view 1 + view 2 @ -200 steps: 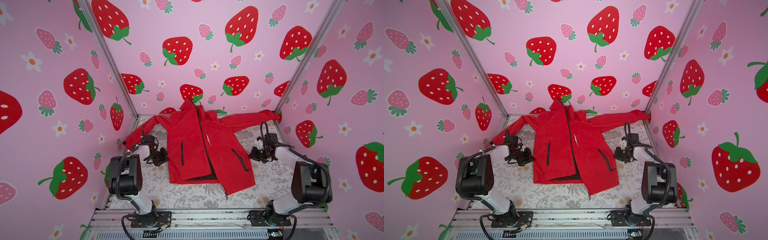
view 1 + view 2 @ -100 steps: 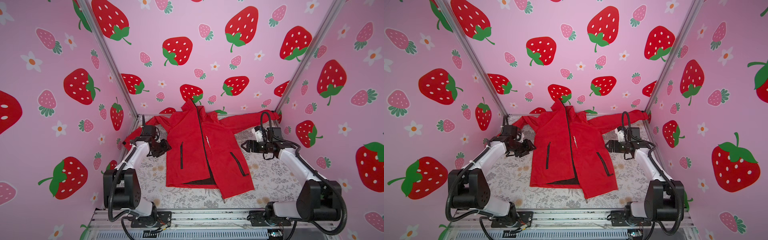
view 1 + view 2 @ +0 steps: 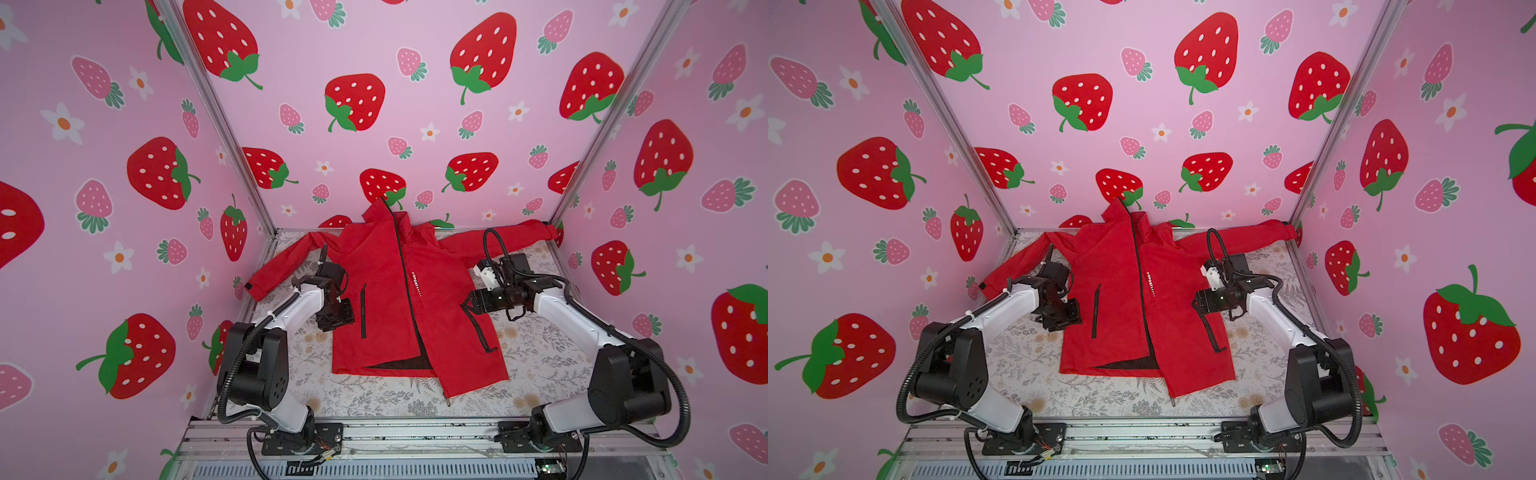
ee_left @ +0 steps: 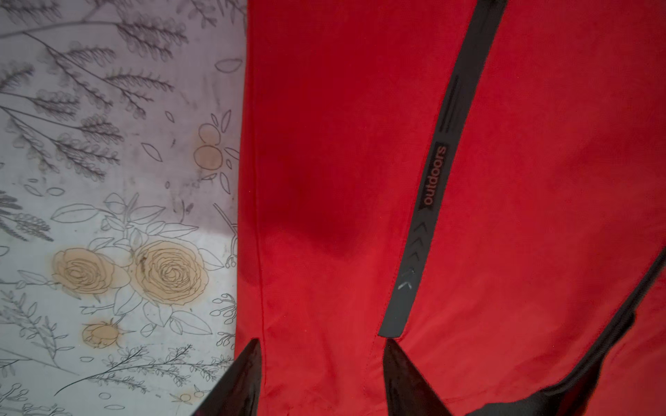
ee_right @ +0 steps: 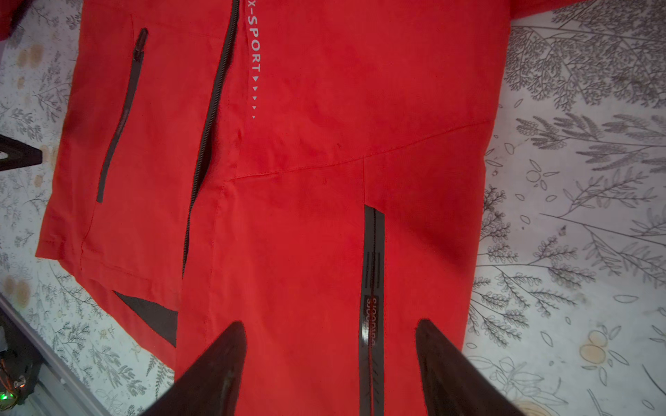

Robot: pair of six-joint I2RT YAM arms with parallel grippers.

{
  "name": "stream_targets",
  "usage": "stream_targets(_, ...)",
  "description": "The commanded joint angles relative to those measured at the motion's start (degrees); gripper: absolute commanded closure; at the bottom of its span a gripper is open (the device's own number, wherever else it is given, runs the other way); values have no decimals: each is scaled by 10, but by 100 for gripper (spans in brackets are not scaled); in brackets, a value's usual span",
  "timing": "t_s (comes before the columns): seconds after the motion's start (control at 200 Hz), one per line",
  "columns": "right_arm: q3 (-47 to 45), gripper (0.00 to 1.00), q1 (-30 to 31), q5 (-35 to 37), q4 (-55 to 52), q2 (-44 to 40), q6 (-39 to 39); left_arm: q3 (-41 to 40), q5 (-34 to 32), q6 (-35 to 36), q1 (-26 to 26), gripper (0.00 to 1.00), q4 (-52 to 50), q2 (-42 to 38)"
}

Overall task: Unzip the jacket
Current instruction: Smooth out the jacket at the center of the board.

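Between your left gripper (image 3: pixel 340 321) and right gripper (image 3: pixel 466 305), both w/ fingers spread, empty, bright red long-sleeved jacket's (image 3: pixel 374 270) black front zipper (image 5: pixel 215 97) runs collar-to-hem; right one's slightly nearer.

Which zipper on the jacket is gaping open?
The long centre zipper: panels part near the hem, showing dark lining. Both pocket zippers are short, off-centre.

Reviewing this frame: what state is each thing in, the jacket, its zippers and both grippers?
jacket: spread on the table, front up, sleeves out.
front zipper: unzipped, edges close together down the chest; panels part at the hem.
pocket zippers: look closed.
left gripper: open, holding nothing.
right gripper: open, holding nothing.
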Motion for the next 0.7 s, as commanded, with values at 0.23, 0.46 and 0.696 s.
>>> stream_targets(0.23, 9, 26, 39, 59, -34, 21, -20, -2, -5, -38, -33, 46, 46, 68)
stream_targets(0.46, 10, 26, 39, 61, -30, 15, -21, -7, -14, -33, -41, 51, 51, 104)
stream_targets(0.696, 18, 26, 39, 74, -34, 13, -31, -13, -51, -27, -50, 62, 32, 141)
